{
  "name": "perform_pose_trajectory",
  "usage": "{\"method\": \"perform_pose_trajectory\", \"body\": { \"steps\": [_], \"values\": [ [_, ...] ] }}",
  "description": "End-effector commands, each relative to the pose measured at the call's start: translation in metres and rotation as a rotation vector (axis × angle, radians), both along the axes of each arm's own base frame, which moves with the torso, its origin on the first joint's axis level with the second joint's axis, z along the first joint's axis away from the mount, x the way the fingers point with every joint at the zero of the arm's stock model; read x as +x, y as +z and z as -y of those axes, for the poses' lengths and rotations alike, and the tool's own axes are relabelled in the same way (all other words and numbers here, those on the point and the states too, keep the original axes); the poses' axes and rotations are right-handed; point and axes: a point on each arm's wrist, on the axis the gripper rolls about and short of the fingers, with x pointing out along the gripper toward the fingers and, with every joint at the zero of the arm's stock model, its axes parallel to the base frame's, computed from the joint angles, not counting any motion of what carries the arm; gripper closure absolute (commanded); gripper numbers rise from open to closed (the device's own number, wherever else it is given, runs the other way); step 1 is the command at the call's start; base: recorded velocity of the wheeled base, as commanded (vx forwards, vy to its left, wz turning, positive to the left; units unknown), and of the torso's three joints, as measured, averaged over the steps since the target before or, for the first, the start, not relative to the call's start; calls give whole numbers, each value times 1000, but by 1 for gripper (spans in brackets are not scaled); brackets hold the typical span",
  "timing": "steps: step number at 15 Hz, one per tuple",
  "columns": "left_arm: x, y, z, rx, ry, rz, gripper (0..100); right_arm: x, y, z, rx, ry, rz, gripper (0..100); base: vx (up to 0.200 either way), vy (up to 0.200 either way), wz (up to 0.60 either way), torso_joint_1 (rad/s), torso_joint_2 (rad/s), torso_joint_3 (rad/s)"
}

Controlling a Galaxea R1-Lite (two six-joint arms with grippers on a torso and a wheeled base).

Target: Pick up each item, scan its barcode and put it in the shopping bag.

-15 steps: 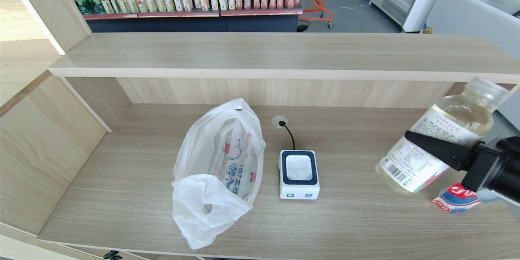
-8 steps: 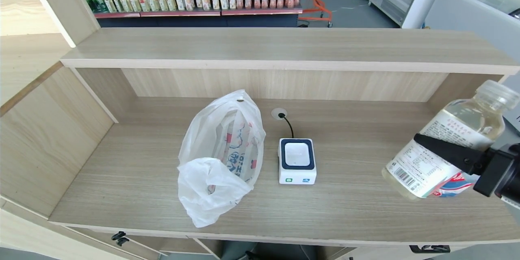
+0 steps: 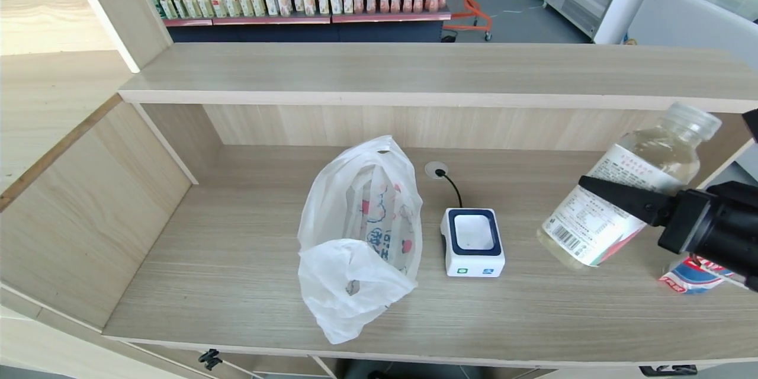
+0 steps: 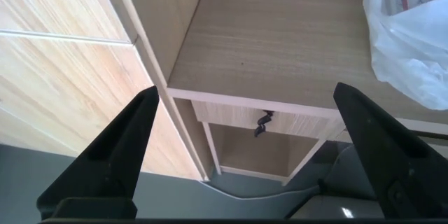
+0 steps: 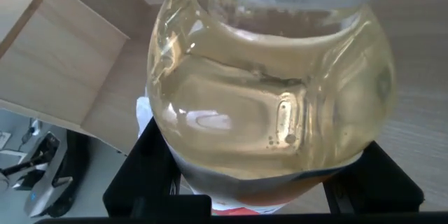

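On the head view I count one clear plastic bottle (image 3: 622, 189) of pale yellow drink, one thin white shopping bag (image 3: 361, 237), one boxy white scanner (image 3: 474, 243) and one glossy packet (image 3: 690, 275). My right tool (image 3: 598, 204) clamps the bottle across its label, tilted above the right end of the counter (image 3: 237, 260). The bag stands mid-counter, just beside the scanner.

Left wrist view: my left tool (image 4: 245, 147) gapes wide off the counter's front-left corner.

Right wrist view: the rounded bottle sits between the black fingers (image 5: 154, 161).
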Motion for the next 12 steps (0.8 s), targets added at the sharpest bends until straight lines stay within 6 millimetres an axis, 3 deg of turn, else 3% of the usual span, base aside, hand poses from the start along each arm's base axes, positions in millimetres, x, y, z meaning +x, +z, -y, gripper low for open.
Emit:
{"method": "perform_pose_trajectory", "body": {
  "steps": [1,2,8,12],
  "values": [
    [0,0,0,1,1,0,0,23,-3,-8,-12,1,-39,100,0,200,0,7,2,2],
    [0,0,0,1,1,0,0,33,-3,-11,-15,0,-47,100,0,200,0,2,2,7],
    [0,0,0,1,1,0,0,75,-28,-37,-59,39,-154,100,0,0,0,0,0,0],
    [0,0,0,1,1,0,0,108,-46,-74,-96,33,-192,100,0,0,0,0,0,0]
  ]
}}
